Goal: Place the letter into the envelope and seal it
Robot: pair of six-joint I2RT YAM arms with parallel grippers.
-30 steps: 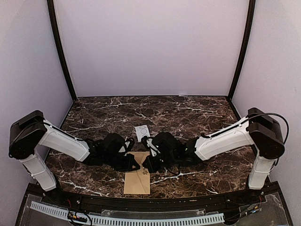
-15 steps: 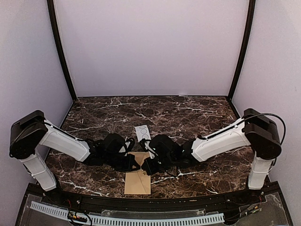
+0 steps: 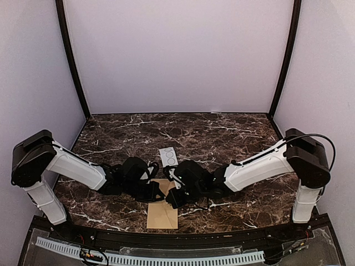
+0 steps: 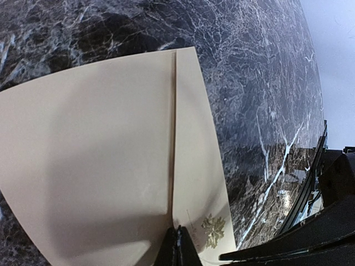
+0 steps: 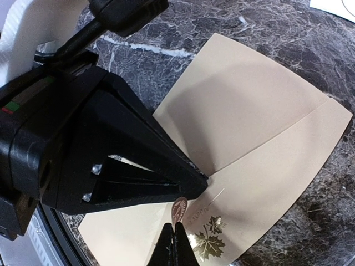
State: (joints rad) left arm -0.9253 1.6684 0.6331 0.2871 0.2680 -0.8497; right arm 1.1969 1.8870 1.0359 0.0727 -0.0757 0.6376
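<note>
The tan envelope [image 3: 162,215] lies flat near the table's front edge with its flap folded down. The flap edge shows as a seam in the left wrist view [image 4: 173,122], beside a gold maple leaf print [image 4: 213,230]. My left gripper [image 4: 177,244] is shut, and its tip rests on the flap edge. My right gripper [image 5: 176,237] is shut on a small round reddish seal sticker [image 5: 178,209]. It holds the sticker at the flap edge, right beside the left gripper's tip [image 5: 201,180]. The letter is not in view.
The small white sticker card [image 3: 168,155] with circles lies just beyond the envelope; its corner shows in the right wrist view [image 5: 339,4]. Both arms meet over the envelope's far half [image 3: 166,191]. The black front rail [image 3: 166,239] runs close in front of the envelope.
My right gripper has moved slightly nearer and a little lower over the envelope. The left arm and the envelope have stayed put.
</note>
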